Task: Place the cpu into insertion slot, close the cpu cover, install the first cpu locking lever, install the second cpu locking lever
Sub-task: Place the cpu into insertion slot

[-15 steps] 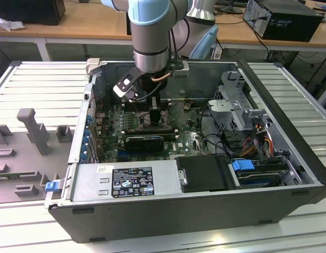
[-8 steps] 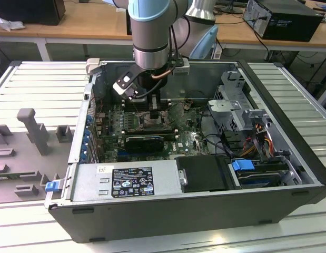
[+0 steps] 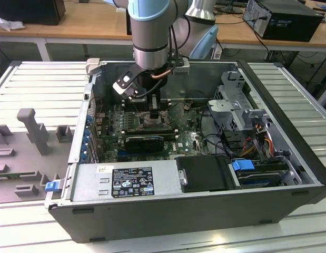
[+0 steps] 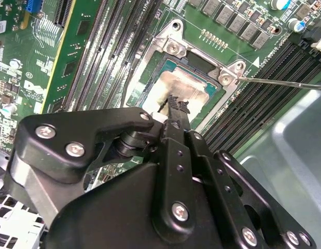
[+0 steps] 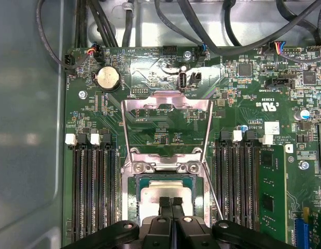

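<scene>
so the cpu (image 5: 165, 191) is sitting down in the insertion slot (image 5: 128, 192), silvery face up, green edge showing around it in both wrist views; it looks flat and square in the socket's metal rim

the cpu cover (image 5: 165, 105) is not closed yet; in the first wrist view it's flipped back open from its hinge edge next to the socket, and you can see green motherboard (image 5: 243, 104) through its square cutout

the jaws are closed right up against each other with nothing held between them; the fingertips (image 5: 165, 203) are right at the middle of the chip's face, either touching it or just above it, I honestly can't tell which; same story in the second wrist view, where the toothed fingertips (image 4: 174, 101) are over the silver lid of the cpu (image 4: 186, 88)

a thin lever rod (image 4: 284, 83) sticks out loose past one corner of the socket, not latched down; you can also spot it in the first wrist view (image 5: 214, 194), running along between the socket and the black memory slots (image 5: 90, 187) on that side

from the exterior view the arm (image 3: 149, 31) reaches straight down into the open pc case (image 3: 178, 211), which is lying on the slatted metal worktop (image 3: 41, 89); there's a coin battery (image 5: 107, 78) on the board well beyond the open cover
</scene>
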